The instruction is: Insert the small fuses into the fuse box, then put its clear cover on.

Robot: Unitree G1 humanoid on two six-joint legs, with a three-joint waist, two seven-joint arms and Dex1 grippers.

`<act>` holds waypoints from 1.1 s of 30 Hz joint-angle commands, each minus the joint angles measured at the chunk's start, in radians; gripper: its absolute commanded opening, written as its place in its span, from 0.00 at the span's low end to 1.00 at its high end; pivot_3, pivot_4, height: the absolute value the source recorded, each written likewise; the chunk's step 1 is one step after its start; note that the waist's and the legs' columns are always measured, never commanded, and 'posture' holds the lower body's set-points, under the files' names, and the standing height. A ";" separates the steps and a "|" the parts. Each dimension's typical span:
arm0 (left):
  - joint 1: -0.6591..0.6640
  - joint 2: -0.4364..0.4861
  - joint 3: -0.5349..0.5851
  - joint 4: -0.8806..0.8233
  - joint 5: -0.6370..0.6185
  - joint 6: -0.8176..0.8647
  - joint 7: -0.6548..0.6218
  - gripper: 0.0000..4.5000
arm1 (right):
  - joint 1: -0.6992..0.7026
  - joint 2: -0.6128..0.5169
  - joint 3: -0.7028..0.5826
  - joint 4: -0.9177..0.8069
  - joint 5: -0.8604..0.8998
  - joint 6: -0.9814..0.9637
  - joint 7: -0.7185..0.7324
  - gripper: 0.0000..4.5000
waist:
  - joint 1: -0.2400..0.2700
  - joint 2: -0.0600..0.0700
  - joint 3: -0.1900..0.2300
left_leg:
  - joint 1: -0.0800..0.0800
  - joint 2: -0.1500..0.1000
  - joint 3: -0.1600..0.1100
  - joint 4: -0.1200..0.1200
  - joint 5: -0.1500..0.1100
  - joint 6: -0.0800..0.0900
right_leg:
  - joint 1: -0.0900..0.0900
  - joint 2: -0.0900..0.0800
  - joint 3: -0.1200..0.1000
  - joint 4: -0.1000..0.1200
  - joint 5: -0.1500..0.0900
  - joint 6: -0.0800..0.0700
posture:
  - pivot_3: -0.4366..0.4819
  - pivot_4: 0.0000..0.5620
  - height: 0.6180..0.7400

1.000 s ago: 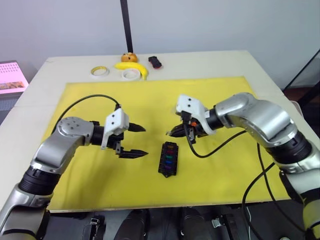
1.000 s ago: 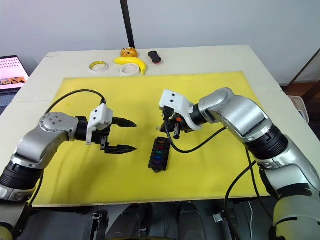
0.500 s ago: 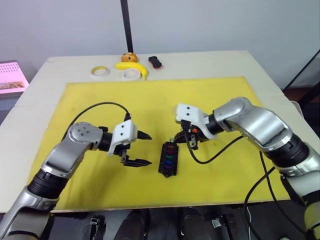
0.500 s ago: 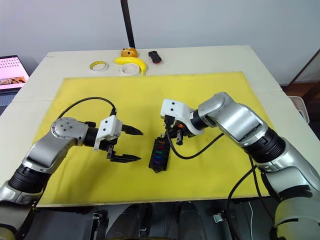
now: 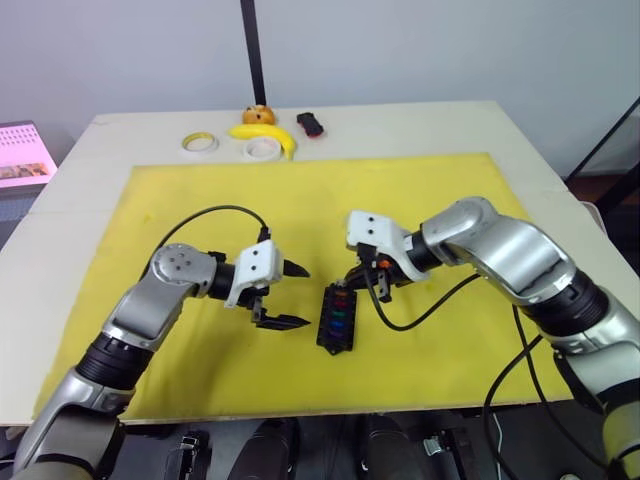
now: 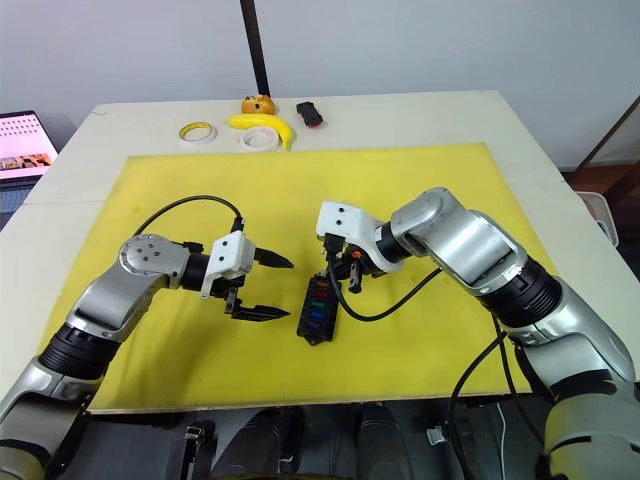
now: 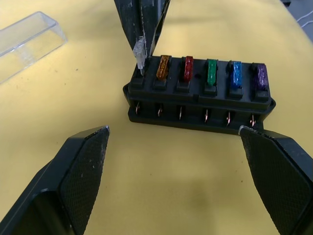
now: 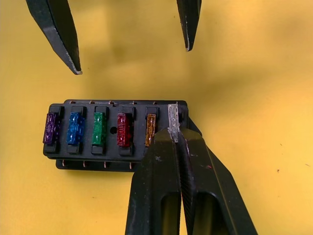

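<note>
Your right end effector (image 8: 174, 134) is clenched on the grey fuse (image 8: 173, 119) over the end slot of the fuse box (image 5: 337, 318); five fuses (image 8: 99, 129) already sit inside. Your left end effector (image 5: 290, 295) hangs released beside it. One clear cover (image 7: 27, 44) lies on the yellow surface (image 5: 200, 200).

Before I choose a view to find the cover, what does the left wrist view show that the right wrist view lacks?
In the left wrist view, the clear cover lies on the yellow mat, apart from the fuse box. The right wrist view looks down on the slots, with the open left end effector beyond the box. Both show five fuses seated, purple, blue, green, red and amber, and the right end effector shut on the grey fuse at the end slot.
</note>
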 commanded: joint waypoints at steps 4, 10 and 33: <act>-0.014 -0.015 0.006 -0.010 0.003 -0.012 0.004 0.99 | 0.004 0.000 0.001 -0.027 -0.036 -0.017 0.001 0.00 | 0.000 0.000 0.000 | 0.000 0.000 0.000 0.000 0.000 0.000 | 0.000 0.000 0.000 0.000 0.000 0.000 | 0.48 0.27 1.00; -0.004 -0.011 0.002 -0.015 0.013 -0.018 0.001 0.99 | 0.014 -0.004 0.012 -0.028 -0.056 -0.030 0.010 0.00 | 0.000 0.000 0.000 | 0.000 0.000 0.000 0.000 0.000 0.000 | 0.000 0.000 0.000 0.000 0.000 0.000 | 0.48 0.27 1.00; 0.005 -0.018 0.002 -0.020 0.033 -0.024 0.014 0.99 | 0.035 0.000 0.026 -0.042 -0.114 -0.064 0.032 0.00 | 0.000 0.000 0.000 | 0.000 0.000 0.000 0.000 0.000 0.000 | 0.000 0.001 0.000 0.000 0.000 0.000 | 0.48 0.27 1.00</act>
